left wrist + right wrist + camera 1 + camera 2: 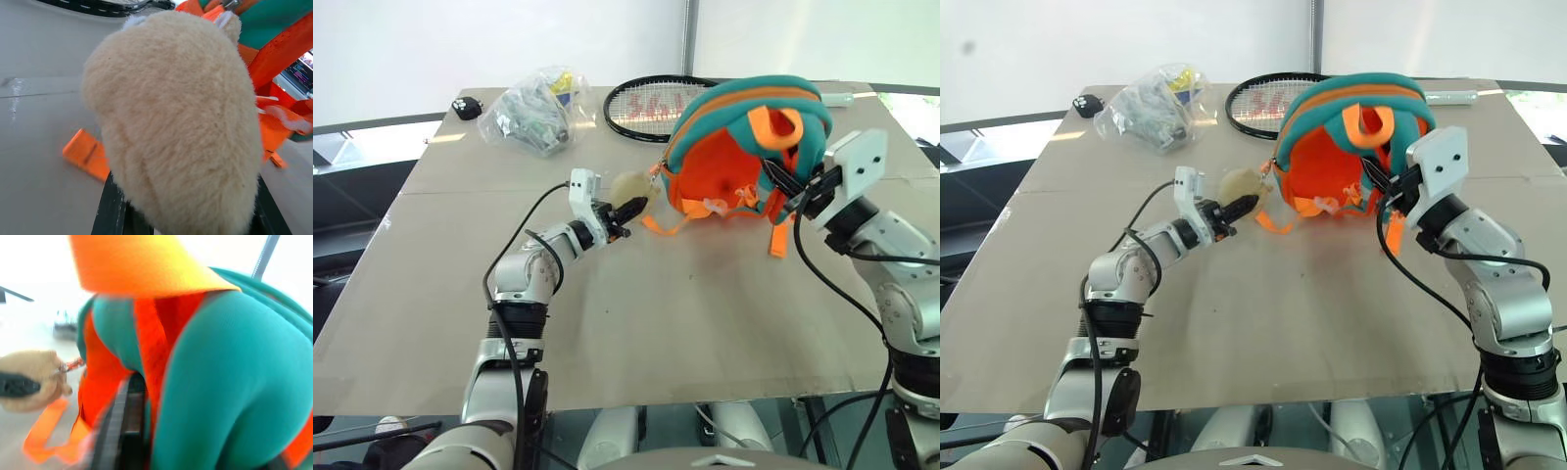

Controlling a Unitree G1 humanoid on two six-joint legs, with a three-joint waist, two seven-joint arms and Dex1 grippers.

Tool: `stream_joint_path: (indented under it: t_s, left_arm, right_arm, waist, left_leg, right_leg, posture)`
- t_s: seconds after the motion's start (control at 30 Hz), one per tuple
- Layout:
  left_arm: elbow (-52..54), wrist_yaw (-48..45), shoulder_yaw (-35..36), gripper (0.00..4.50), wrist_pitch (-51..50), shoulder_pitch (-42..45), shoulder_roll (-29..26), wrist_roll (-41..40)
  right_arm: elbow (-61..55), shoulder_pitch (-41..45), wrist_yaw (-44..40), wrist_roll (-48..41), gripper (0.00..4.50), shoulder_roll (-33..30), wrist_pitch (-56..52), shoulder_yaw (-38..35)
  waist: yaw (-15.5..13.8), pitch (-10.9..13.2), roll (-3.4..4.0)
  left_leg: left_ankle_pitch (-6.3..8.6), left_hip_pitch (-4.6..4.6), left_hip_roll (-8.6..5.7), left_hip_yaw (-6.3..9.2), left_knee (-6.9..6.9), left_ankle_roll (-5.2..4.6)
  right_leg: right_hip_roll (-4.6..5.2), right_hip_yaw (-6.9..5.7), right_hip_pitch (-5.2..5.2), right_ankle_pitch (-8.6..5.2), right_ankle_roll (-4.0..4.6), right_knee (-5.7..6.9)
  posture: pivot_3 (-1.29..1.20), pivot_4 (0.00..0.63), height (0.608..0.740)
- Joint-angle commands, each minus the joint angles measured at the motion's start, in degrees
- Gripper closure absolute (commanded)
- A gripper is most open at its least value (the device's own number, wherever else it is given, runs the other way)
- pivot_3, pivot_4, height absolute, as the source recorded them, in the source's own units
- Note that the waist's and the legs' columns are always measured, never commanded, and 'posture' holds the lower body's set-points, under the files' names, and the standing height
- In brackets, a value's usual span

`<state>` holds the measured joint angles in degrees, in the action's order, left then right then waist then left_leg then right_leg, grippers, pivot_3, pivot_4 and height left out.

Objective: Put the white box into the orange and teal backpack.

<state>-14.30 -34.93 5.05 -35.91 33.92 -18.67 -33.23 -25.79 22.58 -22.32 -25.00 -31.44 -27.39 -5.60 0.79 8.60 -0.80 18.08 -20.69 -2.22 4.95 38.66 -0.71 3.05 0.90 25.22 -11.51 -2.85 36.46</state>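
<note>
The left gripper [625, 212] is clamped on the tan plush toy [632, 186] hanging off the orange and teal backpack [744, 147], mid-table. Right gripper [790, 189]: grip unclear. Packing apparently done.

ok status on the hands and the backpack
Left hand shut on plush toy. Right hand at orange and teal backpack, grip unclear. Backpack upright, nothing blocking.

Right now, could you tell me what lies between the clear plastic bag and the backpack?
The head of a tennis racket lies on the table between them, seen in both eye views.
</note>
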Motion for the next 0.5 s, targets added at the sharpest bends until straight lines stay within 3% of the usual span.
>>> stream_joint_path:
  t_s: [0.03,0.1,0.17,0.4,0.43,0.5]
  left_arm:
    - [2.0,-1.7,1.0,3.83,1.0,-0.9,-1.5,0.7]
    - [3.3,-3.2,1.2,3.83,2.4,-2.3,-3.0,1.4]
    - [4.3,-4.4,1.8,3.83,1.7,-3.2,-4.1,0.7]
    - [16.1,-16.0,4.2,0.58,0.6,-15.2,-14.4,-3.1]
    - [16.9,-16.8,4.4,0.21,1.4,-16.7,-15.6,-2.6]
    - [17.9,-19.0,5.0,0.06,3.5,-19.6,-18.0,-1.5]
  right_arm:
    - [-1.5,-0.7,-1.8,-1.4,1.27,-1.4,-1.1,-2.8]
    - [-2.4,-2.7,-3.2,-2.9,0.35,-3.0,-2.8,-4.7]
    - [-3.4,-4.1,-4.0,-4.3,0.09,-4.2,-4.0,-6.2]
    - [-10.4,-17.7,-13.2,-17.6,0.0,-14.5,-15.7,-18.1]
    - [-11.2,-19.8,-14.2,-18.5,0.0,-15.5,-16.3,-19.2]
    - [-12.6,-23.7,-16.5,-20.6,0.0,-16.9,-17.0,-21.4]
  waist:
    - [0.0,0.0,0.0]
    - [0.0,0.0,0.0]
    - [0.0,0.0,0.0]
    - [0.1,0.0,0.02]
    - [0.0,0.0,0.02]
    - [0.0,0.0,0.01]
  left_leg:
    - [0.0,-0.14,0.01,0.0,-0.02,0.0]
    - [0.0,-0.26,0.01,-0.06,-0.03,0.0]
    - [0.0,-0.29,0.02,-0.12,-0.05,0.0]
    - [0.01,0.01,0.18,-0.2,-0.23,-0.01]
    - [0.01,0.02,0.19,-0.19,-0.25,-0.01]
    - [0.02,0.05,0.22,-0.16,-0.23,-0.02]
  right_leg:
    - [0.02,0.0,0.13,0.0,0.0,-0.02]
    - [0.05,0.0,0.24,0.0,0.0,-0.02]
    - [0.08,0.01,0.28,0.0,0.0,-0.11]
    - [0.04,0.19,0.26,0.01,0.01,0.04]
    - [0.04,0.15,0.24,0.01,0.02,0.06]
    - [-0.04,0.07,0.18,0.01,0.02,0.07]
  posture:
    - [0.0,0.15,0.74]
    - [0.0,0.15,0.74]
    - [0.0,0.15,0.74]
    - [0.0,0.15,0.74]
    - [0.0,0.15,0.74]
    - [0.0,0.15,0.74]
